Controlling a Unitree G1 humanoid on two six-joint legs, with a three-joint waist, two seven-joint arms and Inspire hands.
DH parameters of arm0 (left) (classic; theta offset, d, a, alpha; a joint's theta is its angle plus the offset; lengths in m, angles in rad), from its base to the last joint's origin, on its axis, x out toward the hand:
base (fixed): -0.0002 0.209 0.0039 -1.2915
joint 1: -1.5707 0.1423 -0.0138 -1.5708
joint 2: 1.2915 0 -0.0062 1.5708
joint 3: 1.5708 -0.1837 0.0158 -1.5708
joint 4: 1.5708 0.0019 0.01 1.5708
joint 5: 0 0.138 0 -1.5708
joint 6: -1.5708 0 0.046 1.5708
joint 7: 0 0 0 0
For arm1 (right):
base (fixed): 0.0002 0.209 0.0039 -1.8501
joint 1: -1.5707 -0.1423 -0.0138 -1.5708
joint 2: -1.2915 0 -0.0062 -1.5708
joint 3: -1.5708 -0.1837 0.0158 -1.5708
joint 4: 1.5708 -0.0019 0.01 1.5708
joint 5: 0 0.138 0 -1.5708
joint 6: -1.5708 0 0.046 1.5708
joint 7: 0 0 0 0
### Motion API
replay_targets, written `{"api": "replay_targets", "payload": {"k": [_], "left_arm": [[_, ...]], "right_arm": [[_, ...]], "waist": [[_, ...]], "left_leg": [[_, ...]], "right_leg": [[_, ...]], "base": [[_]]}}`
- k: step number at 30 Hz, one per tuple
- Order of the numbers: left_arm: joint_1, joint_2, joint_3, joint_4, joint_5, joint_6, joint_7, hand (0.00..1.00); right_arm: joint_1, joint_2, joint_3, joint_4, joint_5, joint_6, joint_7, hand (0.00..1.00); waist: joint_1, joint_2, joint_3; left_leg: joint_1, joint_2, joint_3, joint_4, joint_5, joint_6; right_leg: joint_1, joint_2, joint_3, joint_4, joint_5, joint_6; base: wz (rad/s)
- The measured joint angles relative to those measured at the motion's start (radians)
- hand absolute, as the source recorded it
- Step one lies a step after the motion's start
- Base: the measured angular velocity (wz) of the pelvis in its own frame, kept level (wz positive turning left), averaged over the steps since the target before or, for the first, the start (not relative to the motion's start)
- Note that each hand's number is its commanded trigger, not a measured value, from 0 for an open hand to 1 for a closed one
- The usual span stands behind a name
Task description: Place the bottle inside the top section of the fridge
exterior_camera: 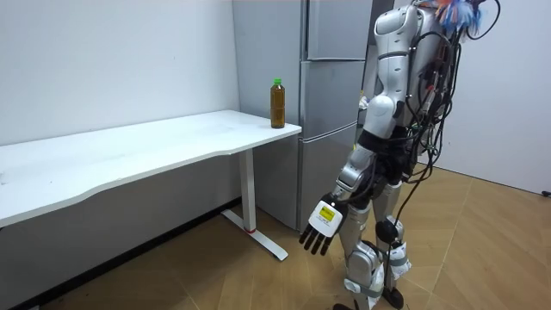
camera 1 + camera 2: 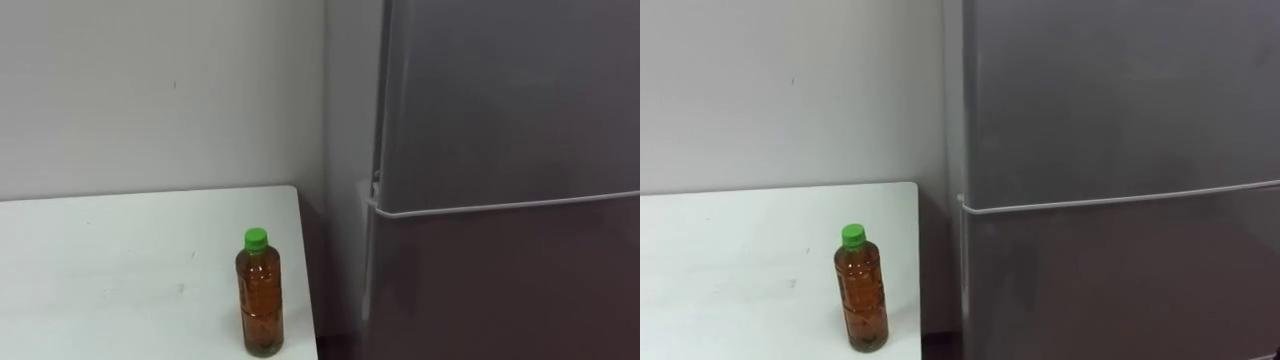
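Left eye view: bottle (image 2: 260,300) stands upright on the white bench (image 2: 120,260), near the bench's right-hand end and close to its front edge. Amber liquid, green cap (image 2: 256,238) on. Nothing is touching it. The grey fridge (image 2: 500,150) sits just right of the bench end, with a narrow dark gap between them. Upper door (image 2: 510,100) and lower door (image 2: 510,290) are both closed, and a pale seam runs between them. Plain light wall (image 2: 150,90) behind the bench.

Right eye view: same layout. The bottle is at lower left on the bench and the fridge front takes the right half. Its seam sits level with the bench's far edge.

Room view: the robot stands upright on the wood floor (image 1: 482,250) in front of the fridge, with the bench end off to its left. The bottle is at the bench corner nearest the fridge, upright, well apart from the robot. The left robot hand (image 1: 323,226) hangs low beside the leg with its back to the camera. Its fingers are straight and slightly spread, and it holds nothing.
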Motion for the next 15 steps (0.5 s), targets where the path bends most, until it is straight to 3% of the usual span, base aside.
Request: {"api": "replay_targets", "payload": {"k": [8, 15], "left_arm": [[0.006, 0.0, 0.023, 0.003, -0.022, 0.0, 0.025, 0.0], [0.011, 0.0, 0.083, -0.002, -0.149, -0.003, 0.082, 0.0]], "right_arm": [[0.0, 0.0, -0.011, 0.002, -0.023, 0.0, 0.014, 0.0], [0.004, -0.001, -0.019, -0.002, -0.021, -0.001, 0.014, 0.0]], "waist": [[0.0, -0.001, 0.0002], [0.008, 0.004, -0.0004]], "left_leg": [[0.003, 0.001, -0.003, -0.002, 0.0, 0.0], [0.003, 0.002, -0.001, 0.0, -0.001, -0.001]], "right_leg": [[0.003, 0.001, 0.005, 0.0, 0.0, 0.0], [0.001, 0.001, -0.002, 0.0, 0.0, 0.0]], "base": [[0.0], [0.0]]}}
